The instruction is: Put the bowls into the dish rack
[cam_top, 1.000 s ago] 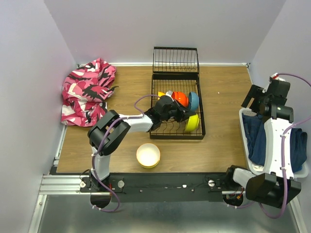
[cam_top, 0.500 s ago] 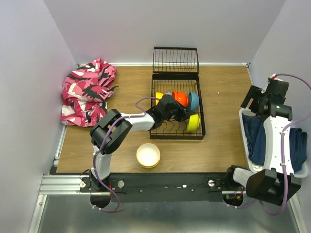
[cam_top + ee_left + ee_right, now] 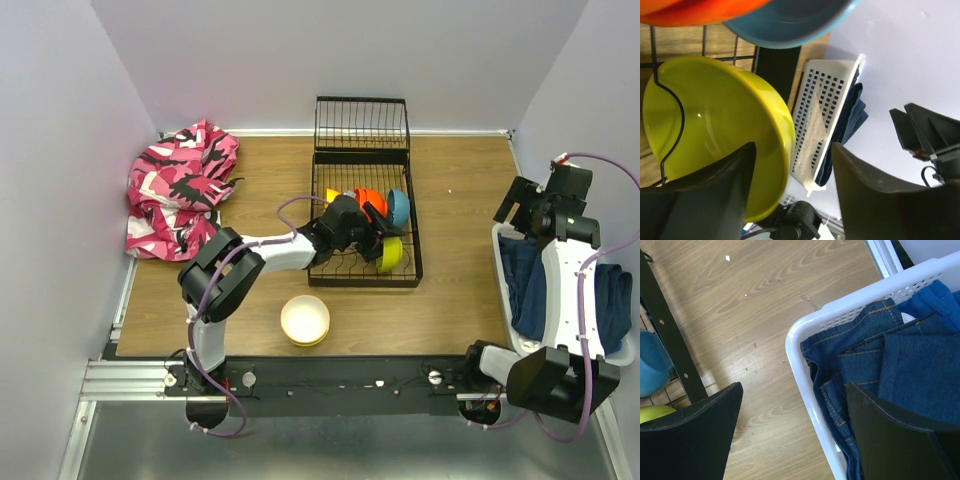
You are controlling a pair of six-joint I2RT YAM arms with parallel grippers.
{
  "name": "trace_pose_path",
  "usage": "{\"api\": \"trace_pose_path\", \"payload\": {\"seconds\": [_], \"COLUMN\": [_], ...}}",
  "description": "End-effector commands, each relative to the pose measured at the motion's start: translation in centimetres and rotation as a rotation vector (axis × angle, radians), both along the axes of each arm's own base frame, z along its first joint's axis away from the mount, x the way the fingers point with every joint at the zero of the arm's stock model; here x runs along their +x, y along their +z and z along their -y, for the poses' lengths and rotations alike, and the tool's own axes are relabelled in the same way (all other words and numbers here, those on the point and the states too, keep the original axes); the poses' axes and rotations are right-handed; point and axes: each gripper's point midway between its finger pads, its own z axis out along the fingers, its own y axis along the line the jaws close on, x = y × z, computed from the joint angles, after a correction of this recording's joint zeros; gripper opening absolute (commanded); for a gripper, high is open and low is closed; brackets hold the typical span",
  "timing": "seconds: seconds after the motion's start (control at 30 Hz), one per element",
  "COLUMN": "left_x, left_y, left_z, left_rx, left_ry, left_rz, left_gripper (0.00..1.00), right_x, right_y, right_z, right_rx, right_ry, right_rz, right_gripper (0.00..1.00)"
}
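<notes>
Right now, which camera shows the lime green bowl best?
Left wrist: the lime green bowl fills half the frame, hollow showing. Top external shows it small in the dish rack; right wrist catches only a sliver.

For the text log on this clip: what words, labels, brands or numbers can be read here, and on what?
No readable text in any view: none on the lime bowl, the cream bowl, the dish rack, the white basket, the jeans or the pink camouflage cloth.
</notes>
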Motion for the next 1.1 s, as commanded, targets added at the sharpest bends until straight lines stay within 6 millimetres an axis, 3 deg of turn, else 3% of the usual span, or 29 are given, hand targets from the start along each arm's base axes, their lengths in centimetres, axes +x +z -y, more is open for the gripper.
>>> {"api": "trace_pose_path", "payload": {"seconds": [0.0, 0.17, 0.4, 0.53, 0.67, 0.7, 0.73, 0.87, 0.97, 1.0, 1.07], "left_x": [-0.2, 0.9, 0.9, 0.3, -0.2, -0.6, -1.2, -3.9, -6.2, -7.5, -8.5], "left_y": [2.4, 2.6, 1.4, 2.8, 5.2, 5.6, 7.2, 7.4, 5.9, 4.6, 4.3], "left_z": [-0.6, -2.0, -5.7, -7.6, -7.6, -7.6, -7.3, -9.2, -12.5, -14.4, -16.8], "left_rx": [0.03, 0.089, 0.214, 0.239, 0.237, 0.255, 0.257, 0.426, 0.58, 0.652, 0.741], "left_ry": [-0.046, -0.042, -0.043, -0.059, -0.135, -0.176, -0.206, -0.369, -0.581, -0.67, -0.844], "left_rz": [0.086, 0.111, 0.104, 0.168, 0.296, 0.348, 0.414, 0.597, 0.769, 0.76, 0.93], "left_gripper": [0.8, 0.83, 0.86, 0.86, 0.84, 0.82, 0.81, 0.79, 0.75, 0.72, 0.7], "right_x": [0.2, 0.4, 0.4, 0.3, 0.0, 0.0, -0.1, -0.4, -0.4, -0.4, -0.4], "right_y": [0.5, 0.8, 0.7, 0.8, 0.6, 0.5, 0.5, 0.6, 1.3, 1.5, 2.2], "right_z": [-0.3, -0.3, -0.8, -0.9, -1.3, -1.3, -1.5, -1.9, -2.1, -2.1, -2.2], "right_rx": [0.021, 0.026, 0.05, 0.053, 0.059, 0.062, 0.068, 0.079, 0.052, 0.041, 0.012], "right_ry": [0.002, -0.001, 0.017, 0.022, 0.034, 0.037, 0.041, 0.058, 0.099, 0.114, 0.155], "right_rz": [0.033, 0.038, 0.036, 0.035, 0.032, 0.031, 0.031, 0.031, 0.048, 0.055, 0.075], "right_gripper": [0.92, 0.92, 0.92, 0.92, 0.92, 0.92, 0.92, 0.92, 0.92, 0.92, 0.92]}}
